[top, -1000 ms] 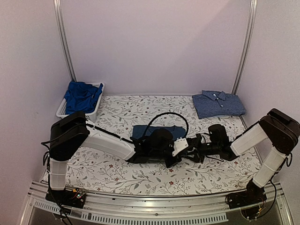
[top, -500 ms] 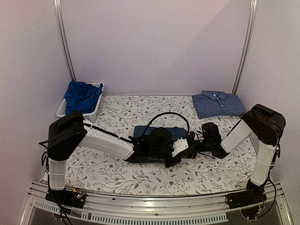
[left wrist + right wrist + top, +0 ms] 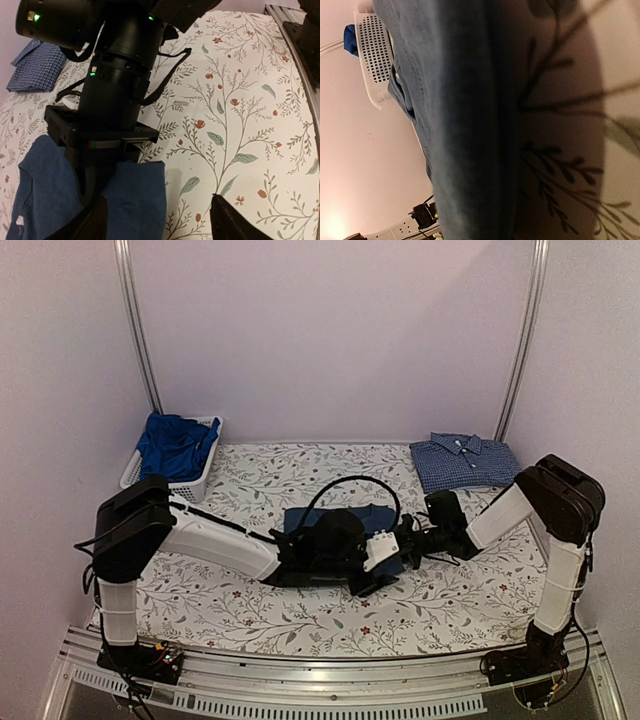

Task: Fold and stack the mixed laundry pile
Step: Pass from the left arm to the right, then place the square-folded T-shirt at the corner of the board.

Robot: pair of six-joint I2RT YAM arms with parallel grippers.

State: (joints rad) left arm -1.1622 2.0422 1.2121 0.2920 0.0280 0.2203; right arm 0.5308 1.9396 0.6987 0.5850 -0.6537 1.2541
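Observation:
A navy T-shirt (image 3: pixel 345 516) lies folded in the middle of the table, partly hidden under my left wrist. In the left wrist view its blue cloth (image 3: pixel 137 197) lies flat between my left gripper's (image 3: pixel 159 212) wide-open fingers, near the left fingertip (image 3: pixel 95 222). My right gripper (image 3: pixel 412 543) comes in from the right and is shut on the T-shirt's right edge. In the right wrist view the cloth (image 3: pixel 465 120) fills the middle of the frame and hides the fingers. A folded blue checked shirt (image 3: pixel 465 462) sits at the back right. A royal-blue garment (image 3: pixel 172 445) is heaped in the basket.
A white mesh basket (image 3: pixel 197 483) stands at the back left corner. The table carries a floral cover (image 3: pixel 250 610). Both forearms cross low over the middle, with a black cable loop (image 3: pixel 350 485) arching above the T-shirt. Metal frame posts rise at both back corners.
My left gripper has opened and let go of the navy cloth. My right gripper has moved left to the T-shirt and shut on its edge.

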